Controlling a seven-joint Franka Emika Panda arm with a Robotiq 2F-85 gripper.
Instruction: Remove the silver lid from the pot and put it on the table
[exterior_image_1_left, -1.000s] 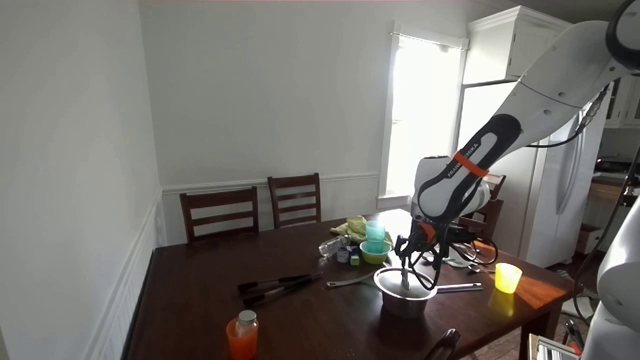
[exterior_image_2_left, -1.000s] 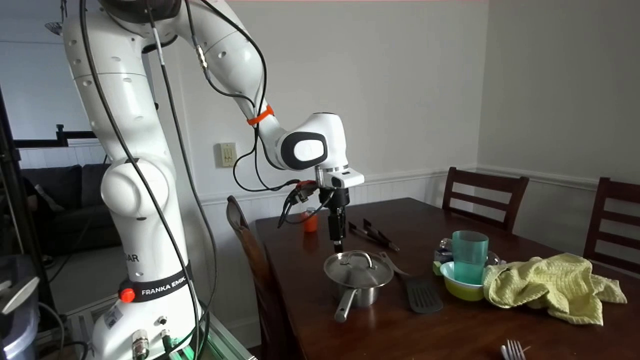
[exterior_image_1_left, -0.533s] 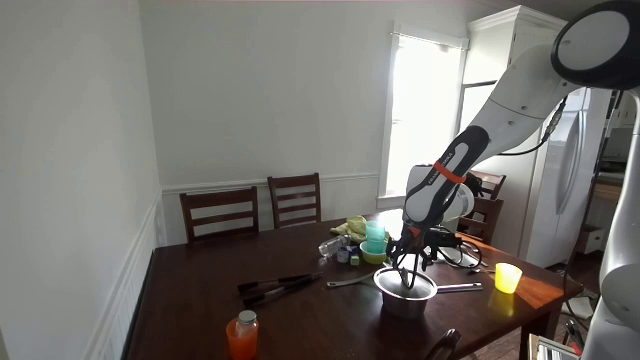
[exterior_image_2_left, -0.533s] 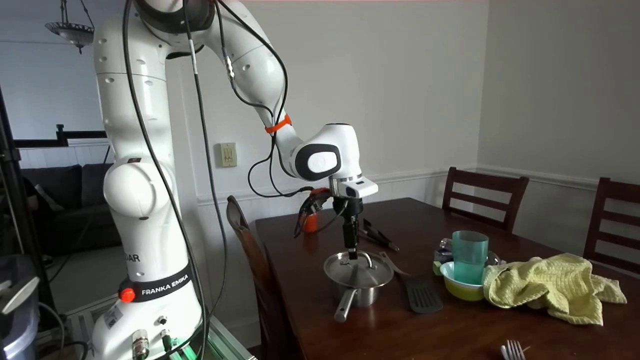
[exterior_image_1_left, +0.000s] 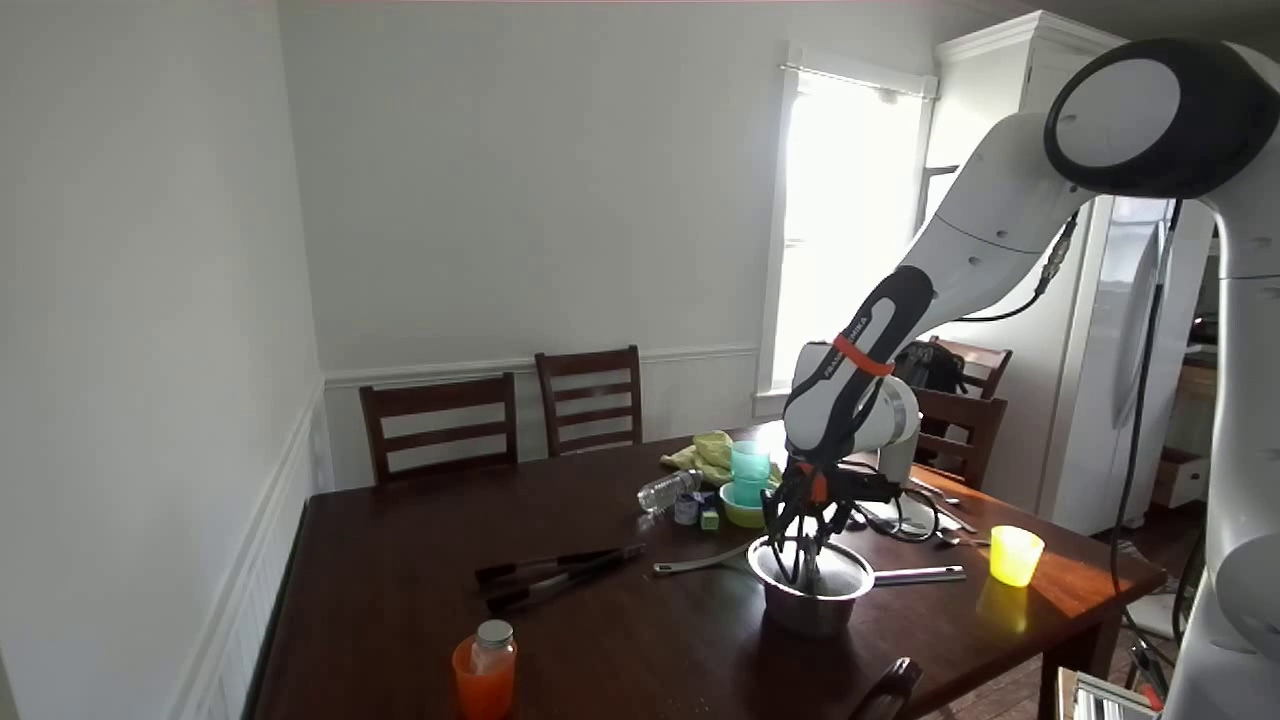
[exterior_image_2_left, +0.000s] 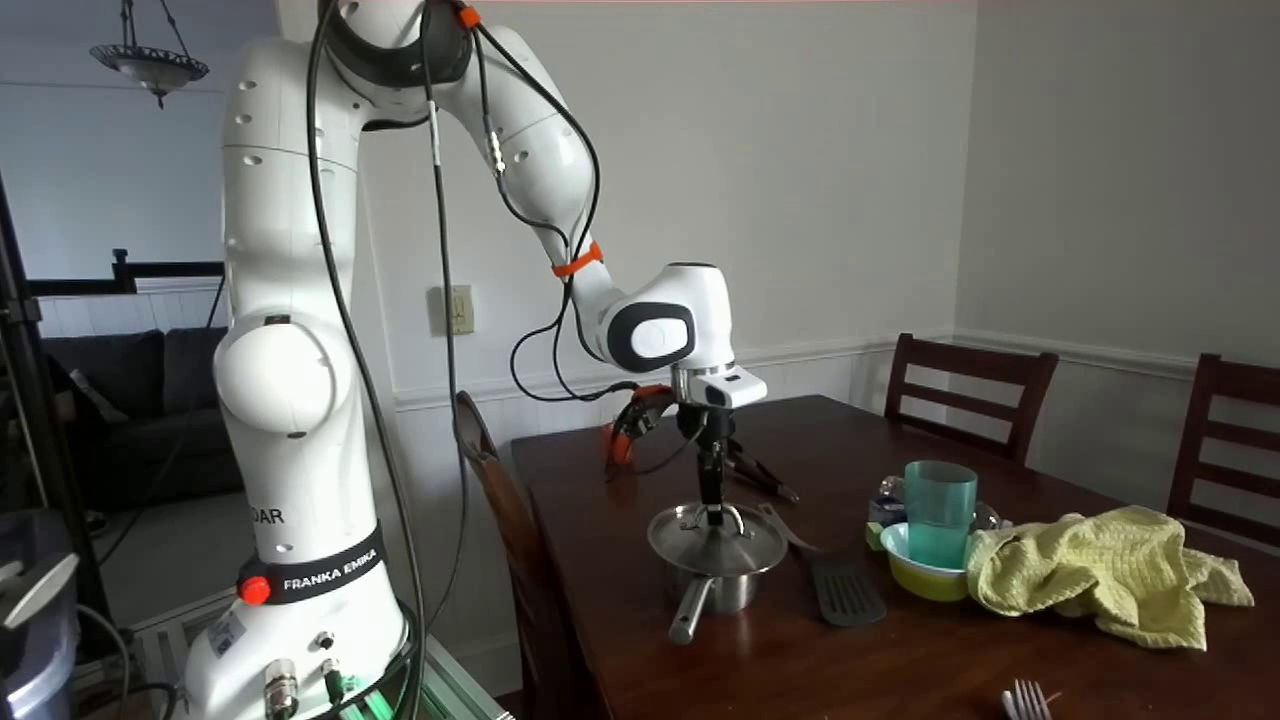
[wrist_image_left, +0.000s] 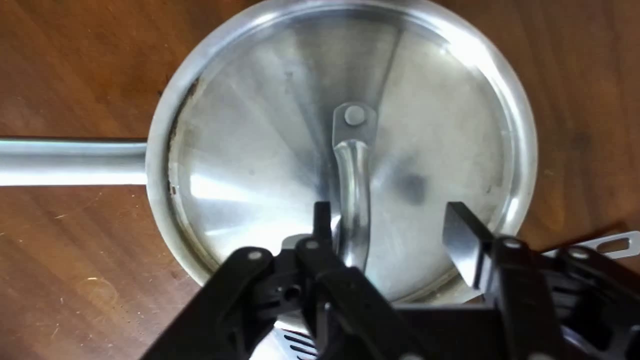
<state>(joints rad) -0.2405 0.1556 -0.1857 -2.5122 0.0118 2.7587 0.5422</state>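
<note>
The silver lid (exterior_image_2_left: 685, 545) sits on the pot (exterior_image_2_left: 738, 592), which stands on the dark brown table (exterior_image_2_left: 900, 670). The lid also shows in the wrist view (wrist_image_left: 240, 125), with its arched metal handle (wrist_image_left: 353, 185) across the middle. The pot shows in an exterior view too (exterior_image_1_left: 808, 612). My gripper (wrist_image_left: 388, 207) is open, pointing down over the lid. The lid's handle lies between the two fingers, close to the left one in the wrist view and well apart from the right one. In an exterior view the fingertips (exterior_image_2_left: 714, 518) are at handle height. Whether a finger touches the handle I cannot tell.
A spatula (exterior_image_2_left: 848, 590) lies beside the pot. Tongs (exterior_image_1_left: 560, 575), an orange cup (exterior_image_1_left: 485, 685) with a bottle, and a yellow cup (exterior_image_1_left: 1016, 556) stand around. A teal cup (exterior_image_2_left: 940, 510) in a bowl and a yellow cloth (exterior_image_2_left: 1110, 570) lie farther along. A chair (exterior_image_2_left: 495, 480) stands at the edge.
My gripper has come down and across over the lid, so its fingers are now on either side of the handle. The lid and pot have not moved.
</note>
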